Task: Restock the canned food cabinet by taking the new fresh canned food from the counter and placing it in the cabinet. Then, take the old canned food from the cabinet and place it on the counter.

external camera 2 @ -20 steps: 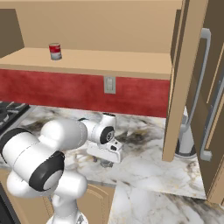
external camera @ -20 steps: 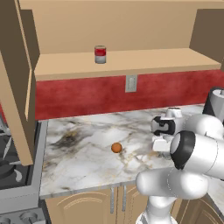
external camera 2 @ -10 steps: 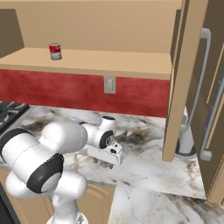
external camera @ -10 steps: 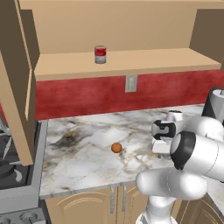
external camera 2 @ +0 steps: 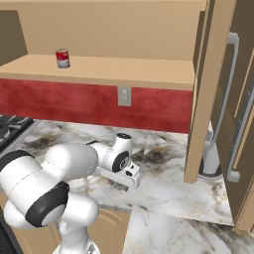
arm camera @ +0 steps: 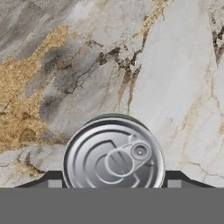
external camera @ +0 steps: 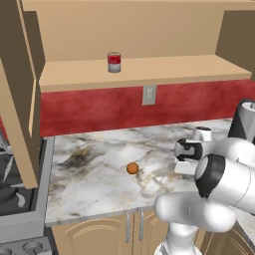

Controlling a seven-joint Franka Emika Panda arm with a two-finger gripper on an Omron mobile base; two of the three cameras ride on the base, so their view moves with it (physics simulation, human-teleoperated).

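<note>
In the hand view the new fresh canned food (arm camera: 113, 157), a flat silver tin with a pull ring, lies on the marble counter (arm camera: 175, 65). My gripper (arm camera: 113, 181) stands over it, and one dark fingertip (arm camera: 52, 180) presses each side of its rim. In both base views the hand (external camera: 188, 149) (external camera 2: 121, 171) hangs low over the counter (external camera: 94, 179) (external camera 2: 163, 188). The old canned food (external camera: 114, 62) (external camera 2: 62, 58), red and white, stands upright on the cabinet shelf (external camera: 174, 68) (external camera 2: 124, 73).
A small orange ball (external camera: 132, 168) lies on the counter to the left of the hand. A stove (external camera: 12, 199) borders the counter's left end. Open cabinet doors (external camera: 20, 99) (external camera 2: 208, 89) hang at both sides. A grey-white appliance (external camera 2: 211, 158) stands at the right.
The hand has sunk a little towards the counter and come down around the tin. The can, the ball and the base have stayed put.
</note>
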